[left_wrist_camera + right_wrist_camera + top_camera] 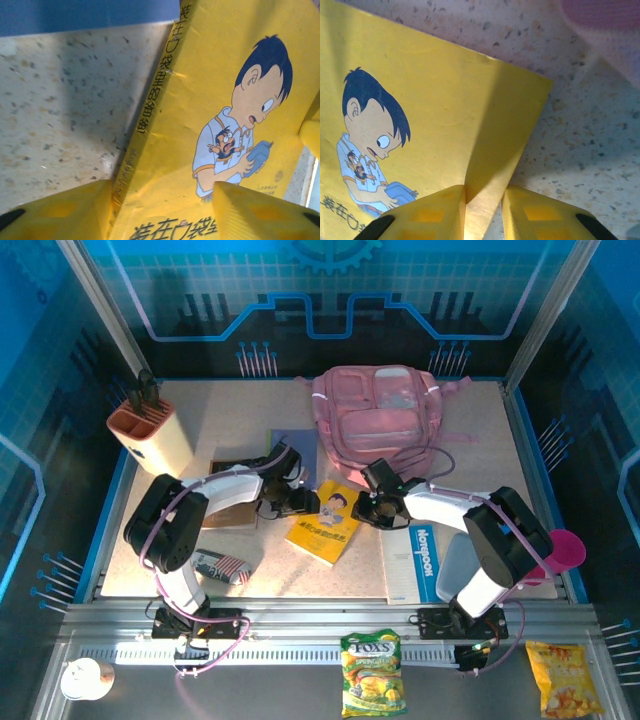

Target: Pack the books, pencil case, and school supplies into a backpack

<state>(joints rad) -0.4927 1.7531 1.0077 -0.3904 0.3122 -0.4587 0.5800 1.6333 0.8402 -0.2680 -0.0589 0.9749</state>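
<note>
Nearest me, well short of the backpack (pixel 385 415) and off to its left, the pencil case (pixel 222 566) lies untouched. Closer in, just in front of the backpack, the yellow book (pixel 325 525) lies on the table (pixel 470 440) with an arm at each of its far corners. The right gripper (pixel 484 210) is pinched on the corner nearest the backpack, the cover caught in the narrow gap between its jaws. The left gripper (pixel 160 210) straddles the spine, jaws apart and not clamped. It looks like a thin, light paperback, and I'd expect it to sag or slip from one corner pinch. The stiffer spine edge seems the better hold, with both ends supported.
</note>
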